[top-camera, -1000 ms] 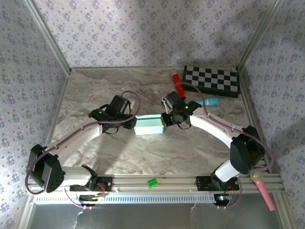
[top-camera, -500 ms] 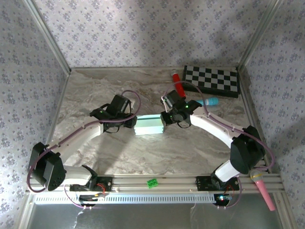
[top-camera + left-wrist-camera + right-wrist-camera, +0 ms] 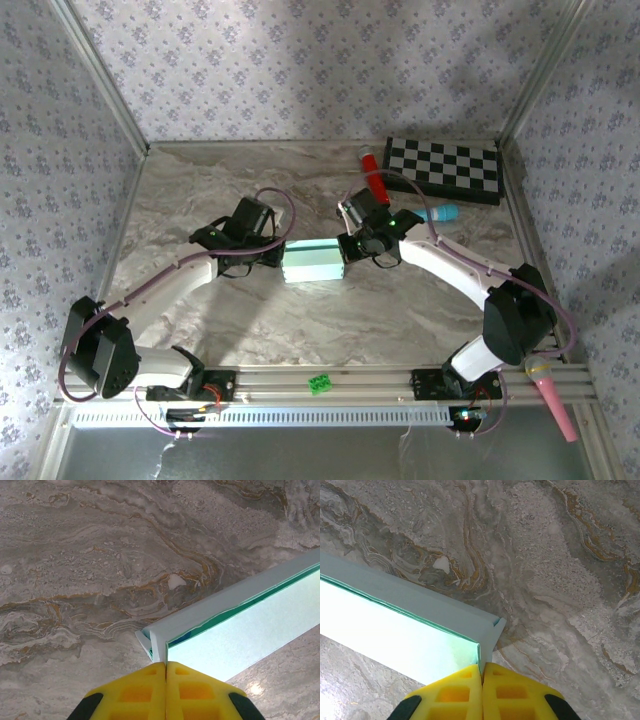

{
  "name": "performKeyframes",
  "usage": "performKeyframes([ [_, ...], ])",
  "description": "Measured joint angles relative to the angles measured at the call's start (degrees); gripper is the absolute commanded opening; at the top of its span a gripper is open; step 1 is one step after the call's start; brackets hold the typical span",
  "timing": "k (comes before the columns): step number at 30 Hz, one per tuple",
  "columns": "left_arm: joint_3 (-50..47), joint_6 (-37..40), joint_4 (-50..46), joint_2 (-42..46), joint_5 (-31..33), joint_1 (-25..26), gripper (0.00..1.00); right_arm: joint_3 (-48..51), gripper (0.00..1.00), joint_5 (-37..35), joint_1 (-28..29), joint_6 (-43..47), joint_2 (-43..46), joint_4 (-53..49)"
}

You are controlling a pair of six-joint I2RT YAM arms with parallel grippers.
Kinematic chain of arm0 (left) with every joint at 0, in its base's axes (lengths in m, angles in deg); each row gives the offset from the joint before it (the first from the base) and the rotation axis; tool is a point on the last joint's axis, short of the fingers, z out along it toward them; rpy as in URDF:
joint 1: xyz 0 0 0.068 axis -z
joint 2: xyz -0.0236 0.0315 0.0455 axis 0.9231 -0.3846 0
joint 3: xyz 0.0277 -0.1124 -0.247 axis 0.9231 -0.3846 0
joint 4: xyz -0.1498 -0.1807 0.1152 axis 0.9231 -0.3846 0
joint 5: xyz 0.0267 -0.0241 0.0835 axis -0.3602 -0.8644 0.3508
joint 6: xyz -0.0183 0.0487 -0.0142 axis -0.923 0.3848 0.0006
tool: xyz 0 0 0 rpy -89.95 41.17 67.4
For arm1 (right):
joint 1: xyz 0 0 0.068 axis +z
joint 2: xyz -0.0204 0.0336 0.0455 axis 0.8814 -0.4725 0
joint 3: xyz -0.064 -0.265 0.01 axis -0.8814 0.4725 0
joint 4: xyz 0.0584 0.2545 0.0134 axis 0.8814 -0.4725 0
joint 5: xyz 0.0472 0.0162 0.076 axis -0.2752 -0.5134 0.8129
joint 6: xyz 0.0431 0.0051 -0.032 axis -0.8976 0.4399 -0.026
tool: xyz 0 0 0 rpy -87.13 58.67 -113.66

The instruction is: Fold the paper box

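Above the marble tabletop hangs the box mid-table between the arms, its lid folded over to a narrow slit, with the left gripper and right gripper each pinched tight on an end wall, so securing those ends is probably what is left.
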Motion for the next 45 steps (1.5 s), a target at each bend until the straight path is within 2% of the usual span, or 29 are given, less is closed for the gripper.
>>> performKeyframes([
  [20, -0.5, 0.0, 0.7, 0.2, -1.2, -0.4, 0.04, -0.8, 0.07, 0.2, -0.1, 0.0, -0.8, -0.3],
  [24, -0.9, -0.4, 0.7, 0.6, -1.7, -0.4, 0.08, -1.0, 0.07, 0.2, -0.1, 0.0, -1.0, -0.3],
  [32, -1.3, -1.6, 0.6, 0.8, -3.3, -0.4, 0.22, -1.2, 0.07, 0.2, -0.1, 0.0, -1.3, -0.2],
  [45, -2.4, -2.2, 0.7, 0.8, -4.4, -0.4, 0.15, -1.2, 0.05, 0.2, -0.1, 0.0, -1.3, -0.2],
])
